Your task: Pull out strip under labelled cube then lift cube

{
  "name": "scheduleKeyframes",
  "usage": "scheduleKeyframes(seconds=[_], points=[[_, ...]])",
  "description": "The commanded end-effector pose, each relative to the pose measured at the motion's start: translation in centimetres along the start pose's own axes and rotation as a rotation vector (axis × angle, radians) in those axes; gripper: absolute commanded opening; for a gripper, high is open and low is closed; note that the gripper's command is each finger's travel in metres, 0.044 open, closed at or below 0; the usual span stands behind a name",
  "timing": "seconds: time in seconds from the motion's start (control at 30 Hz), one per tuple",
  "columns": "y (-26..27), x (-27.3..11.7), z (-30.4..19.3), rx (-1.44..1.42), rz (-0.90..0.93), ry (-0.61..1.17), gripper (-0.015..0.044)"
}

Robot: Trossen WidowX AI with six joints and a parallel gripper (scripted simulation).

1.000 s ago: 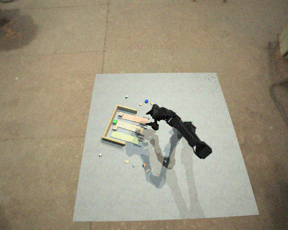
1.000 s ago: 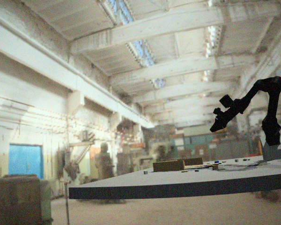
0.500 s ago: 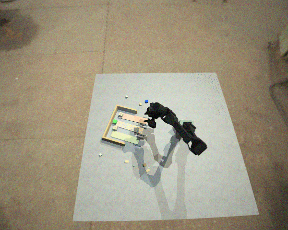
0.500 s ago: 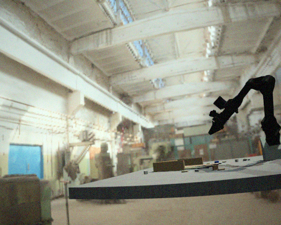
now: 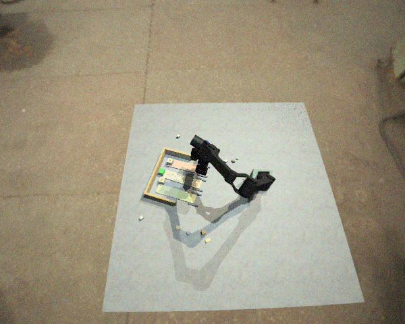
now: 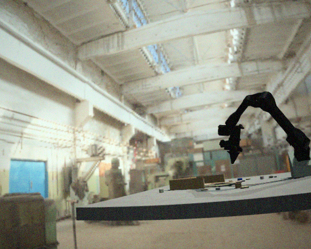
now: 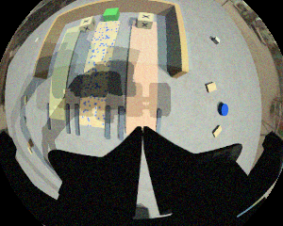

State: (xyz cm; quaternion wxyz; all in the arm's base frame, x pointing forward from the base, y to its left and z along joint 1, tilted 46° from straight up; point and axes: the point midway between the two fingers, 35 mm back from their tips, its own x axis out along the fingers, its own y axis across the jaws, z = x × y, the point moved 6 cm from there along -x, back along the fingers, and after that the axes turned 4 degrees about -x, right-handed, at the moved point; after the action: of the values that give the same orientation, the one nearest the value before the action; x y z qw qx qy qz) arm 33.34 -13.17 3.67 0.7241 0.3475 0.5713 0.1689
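Note:
My gripper (image 5: pixel 202 172) (image 6: pixel 232 162) (image 7: pixel 141 131) is shut and empty, above the near end of the salmon strip (image 5: pixel 185 165) (image 7: pixel 142 89). A cream cube with X marks (image 5: pixel 169 161) (image 7: pixel 145 20) is at that strip's far end. A green cube (image 5: pixel 160 171) (image 7: pixel 111 14) is at the far end of the blue-speckled strip (image 5: pixel 175 177) (image 7: pixel 102 44). Another cream cube with X marks (image 5: pixel 161 180) (image 7: pixel 87 24) is between the speckled strip and the pale green strip (image 5: pixel 175 193) (image 7: pixel 61 61), near their far ends; I cannot tell which it touches.
A three-sided wooden frame (image 5: pixel 154 171) (image 6: pixel 186 184) (image 7: pixel 183 47) surrounds the strips' far part. Short dark rails (image 7: pixel 108 122) flank the near ends. A blue disc (image 7: pixel 224 109) and small cream blocks (image 7: pixel 210 87) (image 7: pixel 217 131) lie right of the frame in the wrist view.

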Motion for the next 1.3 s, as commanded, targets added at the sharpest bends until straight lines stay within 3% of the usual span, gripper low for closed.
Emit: scheduleKeyframes(seconds=[0.0,1.27], points=[[-0.8,2.8,0.4,0.005,0.011,0.232,0.0],[-0.5,7.8,-0.3,0.005,0.012,0.236,0.0]])
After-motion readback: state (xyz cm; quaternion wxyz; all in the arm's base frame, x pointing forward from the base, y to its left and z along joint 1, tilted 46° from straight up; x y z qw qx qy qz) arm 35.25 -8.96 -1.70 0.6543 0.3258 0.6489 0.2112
